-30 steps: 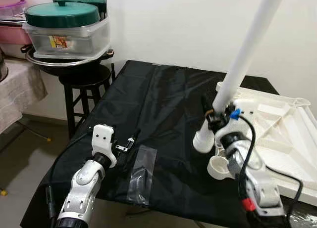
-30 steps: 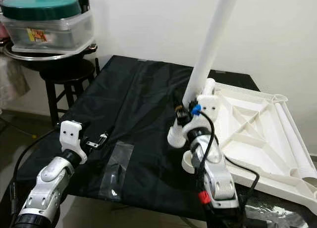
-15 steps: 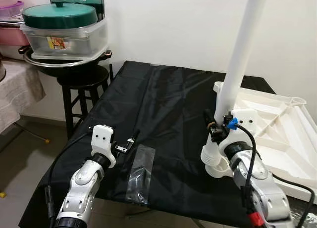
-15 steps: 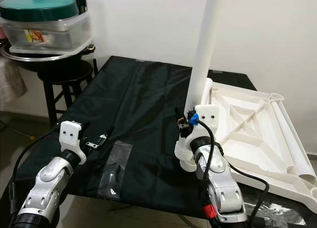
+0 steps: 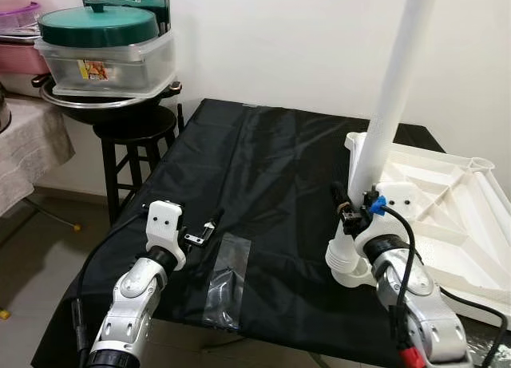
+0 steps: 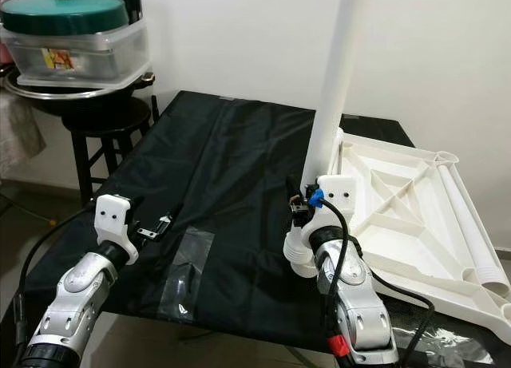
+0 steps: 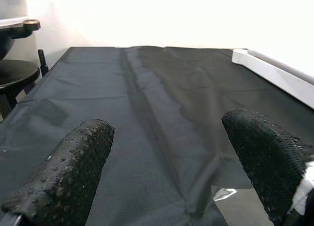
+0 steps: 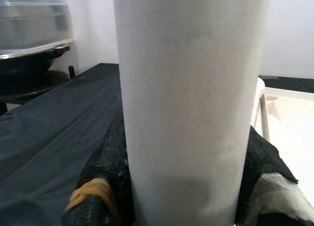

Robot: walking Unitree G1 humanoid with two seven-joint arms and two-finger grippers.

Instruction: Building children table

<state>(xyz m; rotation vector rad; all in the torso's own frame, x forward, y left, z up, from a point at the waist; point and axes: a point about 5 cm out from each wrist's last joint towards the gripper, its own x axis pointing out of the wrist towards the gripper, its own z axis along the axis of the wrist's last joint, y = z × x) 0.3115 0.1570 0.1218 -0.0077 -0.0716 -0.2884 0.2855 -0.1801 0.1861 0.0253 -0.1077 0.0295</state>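
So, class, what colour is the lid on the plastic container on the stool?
Dark green lid; clearest in the left eye view.

The right gripper is clamped around the white table leg near its lower end, one black finger on each side, its silver forearm rising toward the leg from below. The left gripper hovers well to the left of the leg, fingers spread apart, its arm reaching forward.
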